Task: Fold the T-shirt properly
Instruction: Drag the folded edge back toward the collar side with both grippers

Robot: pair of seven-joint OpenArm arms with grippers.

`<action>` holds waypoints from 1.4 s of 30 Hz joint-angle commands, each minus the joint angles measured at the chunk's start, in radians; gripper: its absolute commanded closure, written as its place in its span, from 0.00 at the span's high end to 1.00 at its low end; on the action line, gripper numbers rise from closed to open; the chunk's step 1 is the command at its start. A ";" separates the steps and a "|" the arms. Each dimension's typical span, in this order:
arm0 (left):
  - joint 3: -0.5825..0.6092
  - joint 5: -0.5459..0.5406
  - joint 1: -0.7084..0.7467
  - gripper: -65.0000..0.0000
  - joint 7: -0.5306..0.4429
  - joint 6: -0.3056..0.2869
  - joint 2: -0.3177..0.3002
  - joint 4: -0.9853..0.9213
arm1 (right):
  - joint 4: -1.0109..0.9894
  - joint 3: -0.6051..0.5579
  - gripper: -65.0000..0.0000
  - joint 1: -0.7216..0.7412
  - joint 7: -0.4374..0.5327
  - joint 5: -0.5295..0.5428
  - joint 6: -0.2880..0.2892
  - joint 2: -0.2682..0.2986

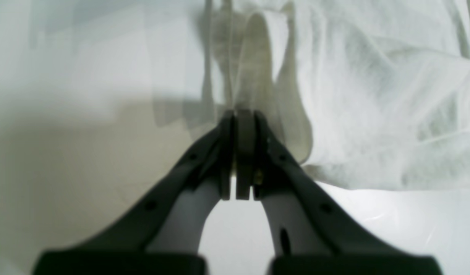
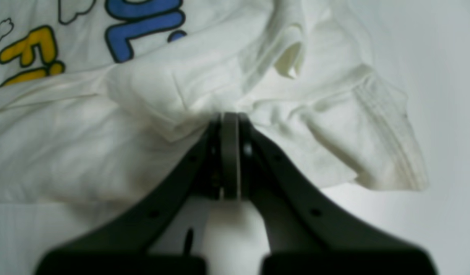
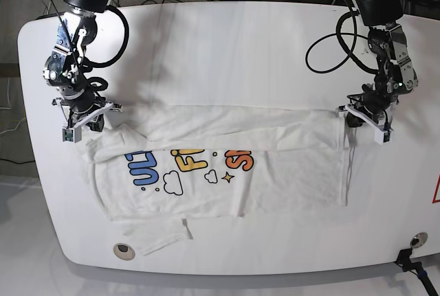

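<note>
The bench (image 3: pixel 227 28) carries the T-shirt (image 3: pixel 227 186) spread across its middle, print up, far edge already doubled over. My left jaws (image 3: pixel 366 119) are clenched on the hem corner, my right jaws (image 3: pixel 81 119) shut above the cloth by the shoulder. I should open my right jaws and grip the shoulder end, then lift both ends evenly, keeping the edge taut. Blur hides how many layers the left pinch holds.

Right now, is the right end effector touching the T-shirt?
Not touching. The right wrist view shows the right end effector shut above the T-shirt, with no fabric drawn into its tips.
</note>
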 commanded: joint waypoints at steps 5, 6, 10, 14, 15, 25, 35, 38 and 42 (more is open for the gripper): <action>-0.002 0.028 -0.005 0.00 -0.015 0.003 -0.014 0.010 | -0.013 0.008 0.00 0.012 0.051 0.008 0.004 0.018; 0.001 0.032 0.000 0.00 -0.015 0.004 -0.015 0.009 | -0.012 0.008 0.00 0.010 0.051 0.008 0.005 0.016; -0.001 0.019 -0.025 0.00 -0.010 0.002 -0.015 0.011 | -0.087 -0.018 0.00 0.062 0.045 -0.050 0.004 0.020; 0.008 0.027 -0.019 0.04 0.017 0.005 -0.019 0.022 | -0.097 -0.014 0.17 0.073 0.038 -0.044 0.003 0.022; 0.005 0.028 -0.017 0.07 0.031 0.007 -0.022 0.028 | -0.094 -0.014 0.23 0.071 0.040 -0.042 0.003 0.024; 0.018 0.042 0.134 0.00 0.087 0.001 -0.092 0.147 | -0.083 -0.007 0.13 0.016 -0.014 -0.024 0.014 0.065; 0.050 0.049 0.428 0.00 0.057 0.000 -0.173 0.397 | -0.038 0.003 0.00 -0.119 -0.034 -0.014 0.018 0.080; 0.048 0.054 0.468 0.00 0.048 0.011 -0.164 0.474 | -0.031 0.000 0.00 -0.139 -0.045 -0.015 0.026 0.079; 0.003 0.046 0.510 0.00 0.035 0.013 -0.160 0.569 | 0.020 0.006 0.00 -0.176 -0.042 -0.008 0.036 0.080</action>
